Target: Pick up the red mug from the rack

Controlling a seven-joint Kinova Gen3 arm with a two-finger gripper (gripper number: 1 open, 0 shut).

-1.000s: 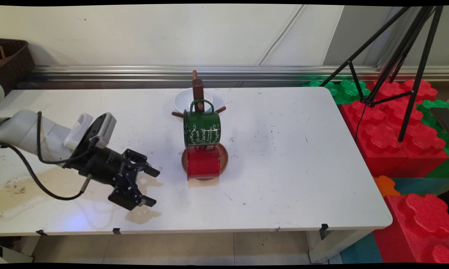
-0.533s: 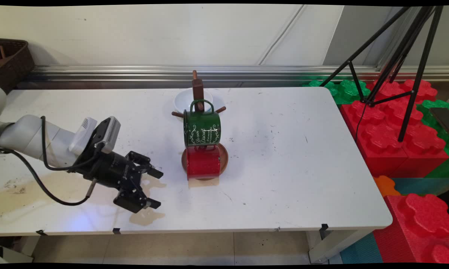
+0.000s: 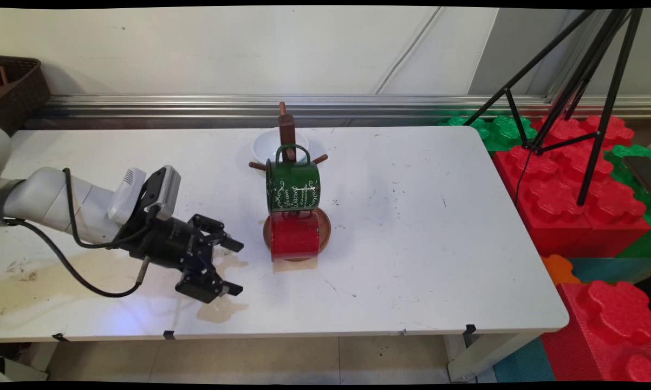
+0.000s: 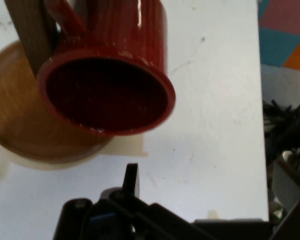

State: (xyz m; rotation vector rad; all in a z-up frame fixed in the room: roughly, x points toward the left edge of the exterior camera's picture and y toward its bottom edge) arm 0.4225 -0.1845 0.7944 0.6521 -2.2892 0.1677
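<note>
1. Hovering low over the surface (image 3: 412, 227) toward its near-left part — the tool (image 3: 238, 266), fingers spread and holding nothing, pointed at the red mug (image 3: 295, 236); the hand view looks straight into that mug's open mouth.
2. Red mug: hangs on its side from a low peg of the wooden mug stand (image 3: 287, 130), just above the stand's round wooden base (image 3: 325, 230), near the surface's middle.
3. Green mug (image 3: 292, 187): hangs from a higher peg, directly above the red one and close to it.
4. Risk, as judged: a finger catching the red mug's rim or the base could shove or tip the whole stand, which looks light and top-heavy.
5. Risk, as judged: lifting the red mug against its peg could knock the green mug loose.
6. White bowl (image 3: 266, 145): behind the stand, toward the far edge — in the path of a toppling stand.
7. Surface: white, scuffed, with a brownish stain (image 3: 27, 273) at the near-left corner.
8. Room: pale wall, metal rail, brown basket (image 3: 19, 86) at far left, black tripod (image 3: 585, 81) over red and green foam blocks (image 3: 558, 195) beyond the right edge.
</note>
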